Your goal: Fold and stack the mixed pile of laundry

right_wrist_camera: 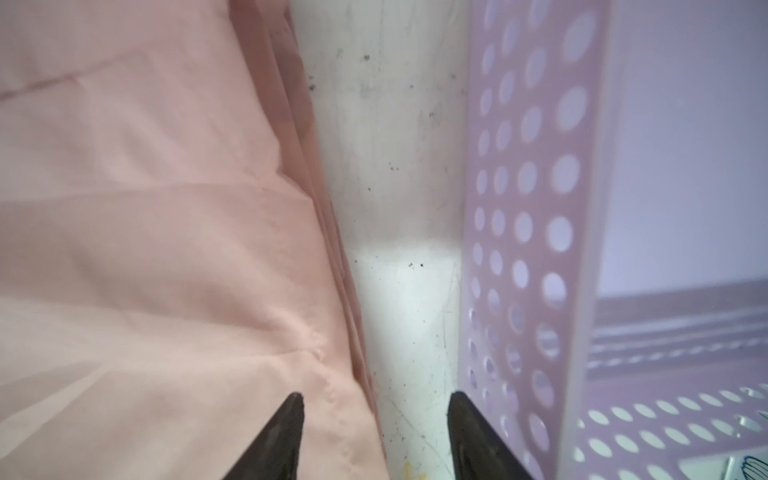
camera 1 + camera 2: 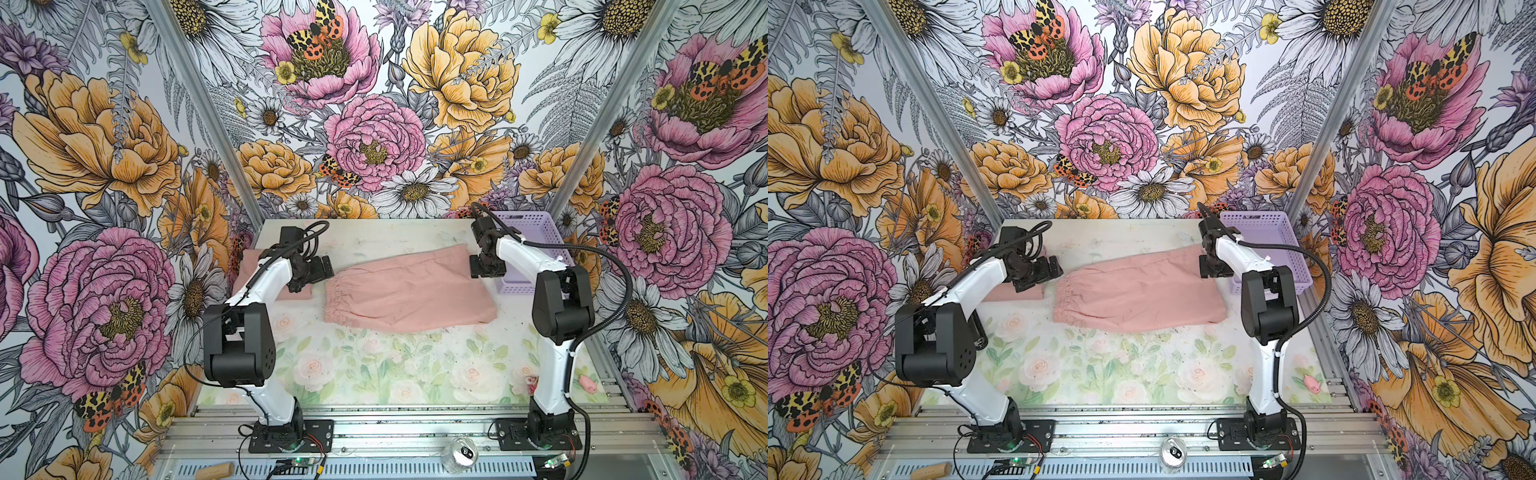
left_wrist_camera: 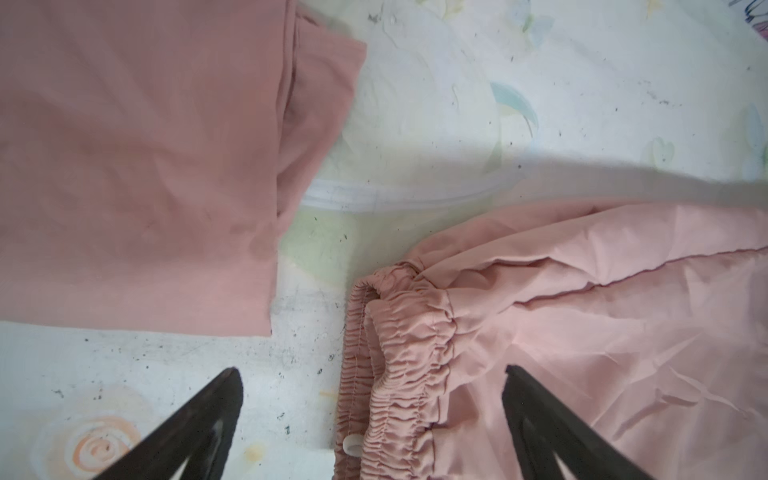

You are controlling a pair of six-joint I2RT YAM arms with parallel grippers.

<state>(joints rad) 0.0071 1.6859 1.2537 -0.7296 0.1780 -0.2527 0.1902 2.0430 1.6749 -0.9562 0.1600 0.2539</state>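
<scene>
Saw a pale table [image 2: 374, 374] printed with faded roses and flecked with dark specks, boxed in by walls [image 2: 104, 145] of large floral wallpaper. Noted a lavender basket [image 2: 536, 232] at its far right corner.

Found the left arm bent forward, well apart from the basket, with the left gripper [image 2: 326, 266] pointed downward, jaws spread wide and pinching nothing. Found the right arm stretched out just beside the basket, with the right gripper [image 2: 486, 268] aimed downward, jaws parted and empty.

Saw a folded pink garment [image 2: 253, 262] farthest from the basket, partly under the left arm. Saw the pink shorts [image 2: 415, 291] lying flat between that garment and the basket, near the basket but not touching it.

In the left wrist view, caught the gathered waistband [image 3: 407, 345] lying between the spread fingers [image 3: 208, 415]. In the right wrist view, caught one fingertip [image 1: 282, 428] over the shorts' edge and its mate beside the basket wall.
</scene>
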